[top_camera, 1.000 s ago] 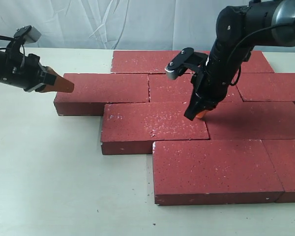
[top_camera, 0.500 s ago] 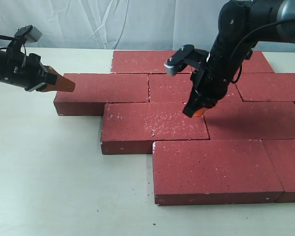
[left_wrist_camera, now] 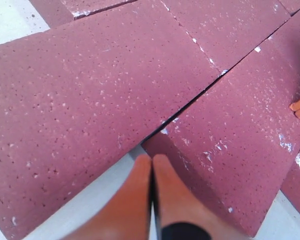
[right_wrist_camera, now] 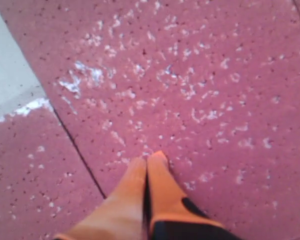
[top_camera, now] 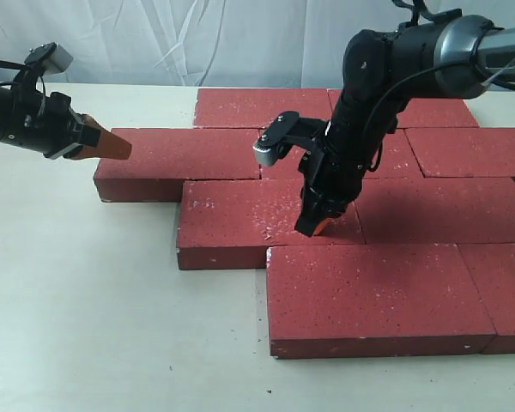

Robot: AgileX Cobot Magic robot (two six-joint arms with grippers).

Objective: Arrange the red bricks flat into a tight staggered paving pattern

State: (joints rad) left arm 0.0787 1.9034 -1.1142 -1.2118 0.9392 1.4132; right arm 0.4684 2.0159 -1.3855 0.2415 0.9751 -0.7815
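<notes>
Several red bricks point(top_camera: 378, 296) lie flat in staggered rows on the pale table point(top_camera: 86, 326). My right gripper point(top_camera: 313, 227) is shut with nothing in it. It points down, and its orange tips touch the top of the middle-left brick point(top_camera: 240, 219) near that brick's front right corner. The right wrist view shows the shut gripper point(right_wrist_camera: 149, 160) on that speckled brick point(right_wrist_camera: 190, 75), close to a seam. My left gripper point(top_camera: 120, 148) is shut and empty, hovering by the left end of the back-left brick point(top_camera: 180, 159). In the left wrist view that gripper point(left_wrist_camera: 152, 160) hangs over the notch between two bricks point(left_wrist_camera: 90, 90).
A white curtain point(top_camera: 197, 43) hangs behind the table. Bare tabletop lies left of and in front of the bricks. The rightmost bricks point(top_camera: 506, 292) run out of the exterior view. The right arm point(top_camera: 386, 77) reaches over the back rows.
My right gripper has moved left and toward the front, from the seam between the middle bricks to the middle-left brick's front right corner. The left arm has stayed in place.
</notes>
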